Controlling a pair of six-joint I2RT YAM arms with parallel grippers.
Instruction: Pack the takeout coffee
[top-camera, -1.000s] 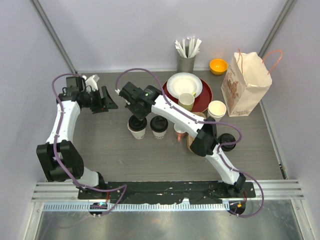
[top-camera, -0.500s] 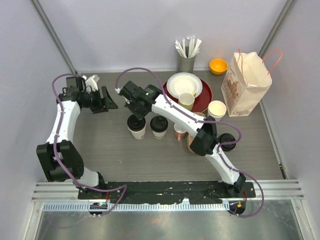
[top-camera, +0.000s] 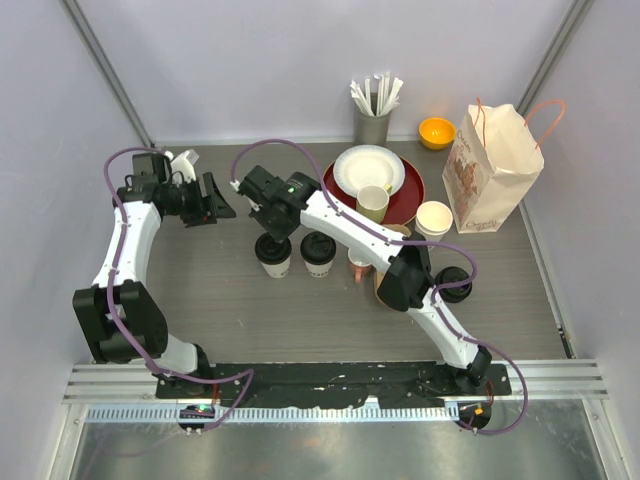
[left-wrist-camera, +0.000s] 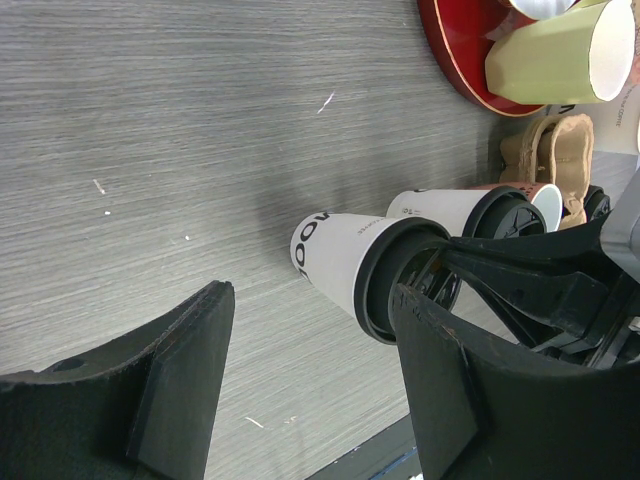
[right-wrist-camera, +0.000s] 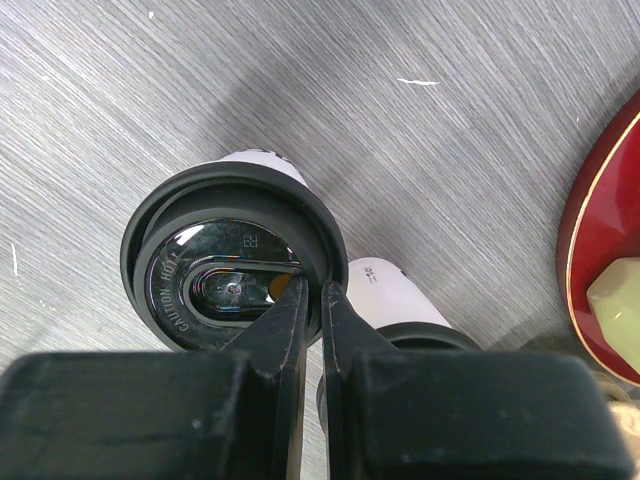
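Right end effector (right-wrist-camera: 312, 292) clamped on rim of round black plastic lid (right-wrist-camera: 200, 270) only. Small cream-white paper cup (left-wrist-camera: 335, 255) stands on grey surface (left-wrist-camera: 150, 120) just beside twin cup (left-wrist-camera: 440, 210). Risk: lid pops off on lift, coffee spills. Left end effector (top-camera: 213, 198) open.

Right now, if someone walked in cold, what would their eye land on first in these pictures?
Probably the right pincer, closed on the rim of the round black plastic lid of a small cream-white paper cup at mid-table, with an identical lidded cup standing just beside it. Next, the glossy red round plate behind them and the tall tan paper bag with loop handles at the far right.
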